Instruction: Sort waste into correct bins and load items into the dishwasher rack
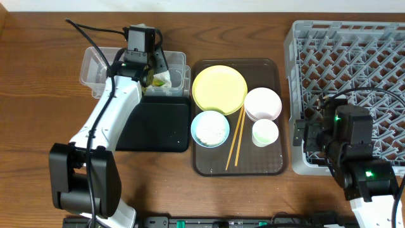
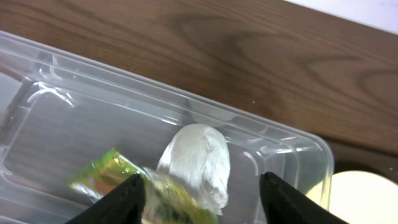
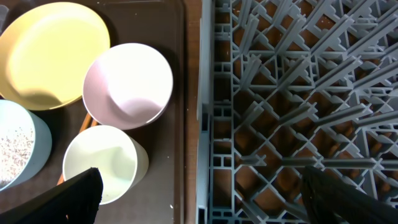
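Note:
My left gripper (image 2: 202,199) is open over the clear tub (image 1: 95,66). Below its fingers the green-and-orange wrapper (image 2: 106,171) and the white napkin (image 2: 196,158) lie inside the tub. The black tray (image 1: 155,123) sits just in front of the tub. The yellow plate (image 1: 219,88), the blue bowl (image 1: 210,128) holding rice scraps, the pink bowl (image 1: 262,104), the white cup (image 1: 265,133) and the chopsticks (image 1: 236,136) rest on the brown tray. My right gripper (image 3: 199,199) is open and empty over the left edge of the grey rack (image 1: 354,50).
The brown serving tray (image 1: 272,164) lies between the black tray and the rack. The rack (image 3: 292,93) holds nothing in view. Bare wooden table (image 1: 38,95) lies to the left and along the front.

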Robot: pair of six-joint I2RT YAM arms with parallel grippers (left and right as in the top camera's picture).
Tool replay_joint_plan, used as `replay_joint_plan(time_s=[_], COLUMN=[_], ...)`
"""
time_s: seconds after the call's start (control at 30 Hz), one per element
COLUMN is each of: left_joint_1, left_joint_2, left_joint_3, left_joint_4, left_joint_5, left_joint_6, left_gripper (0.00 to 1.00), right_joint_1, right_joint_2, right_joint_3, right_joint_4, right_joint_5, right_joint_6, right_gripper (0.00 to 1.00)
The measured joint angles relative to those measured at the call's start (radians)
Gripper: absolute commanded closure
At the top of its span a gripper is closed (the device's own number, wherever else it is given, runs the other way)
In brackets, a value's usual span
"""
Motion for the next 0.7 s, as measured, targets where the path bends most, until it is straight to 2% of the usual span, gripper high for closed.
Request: replay_joint_plan(time_s=[0.13, 0.33, 0.5, 0.7], left_joint_1=[-0.009, -0.078, -0.244, -0.445], left_joint_2=[-0.004, -0.08, -0.152, -0.106], left_joint_3=[0.0, 0.0, 0.0, 0.0], left_joint_4=[-0.015, -0.132, -0.243, -0.304], left_joint_5=[0.029, 0.072, 0.086, 0.102], left_joint_6=[-0.024, -0.031, -0.031, -0.03], left_gripper=[0.2, 0.16, 0.13, 0.14], right_joint_1=[0.0, 0.0, 0.0, 0.0], right_joint_2=[0.0, 0.0, 0.0, 0.0], right_joint_3=[0.0, 0.0, 0.001, 0.002], right_joint_4=[0.0, 0.0, 0.0, 0.0], right_joint_5=[0.0, 0.0, 0.0, -0.002], right_joint_6=[0.0, 0.0, 0.0, 0.0], right_gripper=[0.01, 0.01, 0.01, 0.01])
